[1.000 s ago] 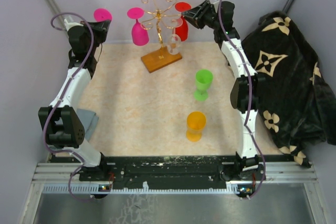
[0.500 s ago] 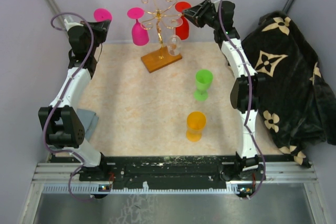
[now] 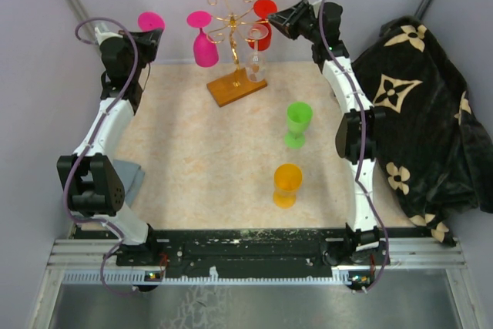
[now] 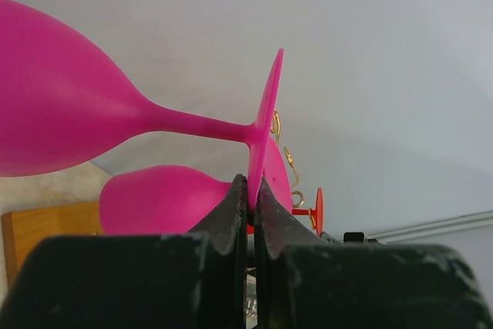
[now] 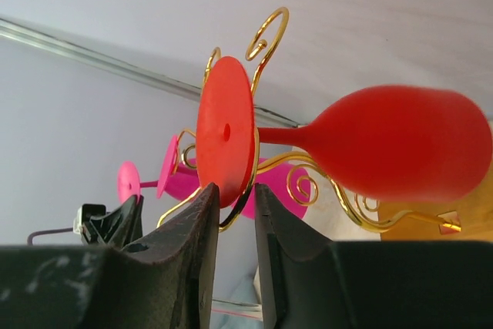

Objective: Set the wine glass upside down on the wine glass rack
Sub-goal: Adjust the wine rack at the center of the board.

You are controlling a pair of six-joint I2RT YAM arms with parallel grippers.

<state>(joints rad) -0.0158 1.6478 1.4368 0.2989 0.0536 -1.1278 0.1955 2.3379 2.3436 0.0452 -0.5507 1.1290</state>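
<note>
The gold wire wine glass rack [image 3: 229, 17] stands on its wooden base [image 3: 236, 87] at the back. A pink wine glass [image 3: 204, 45] and a clear glass [image 3: 256, 63] hang from it upside down. A red wine glass [image 3: 260, 36] hangs on a right scroll arm, and the wire [image 5: 266, 36] passes behind its foot [image 5: 225, 129]. My right gripper [image 5: 233, 189] is narrowly open, and the foot's rim sits loose between its tips. My left gripper [image 4: 249, 182] is shut on the foot [image 4: 266, 121] of a second pink glass [image 4: 54, 113], held left of the rack [image 3: 150, 20].
A green glass [image 3: 297, 122] and an orange glass [image 3: 287, 184] stand upright on the beige mat right of centre. A black patterned cloth [image 3: 420, 113] lies at the right. A grey cloth [image 3: 131, 179] lies by the left arm. The back wall is close behind the rack.
The red glass has shifted slightly left onto the rack's arm with my right gripper. The clear glass has swung a little. The left arm has not moved.
</note>
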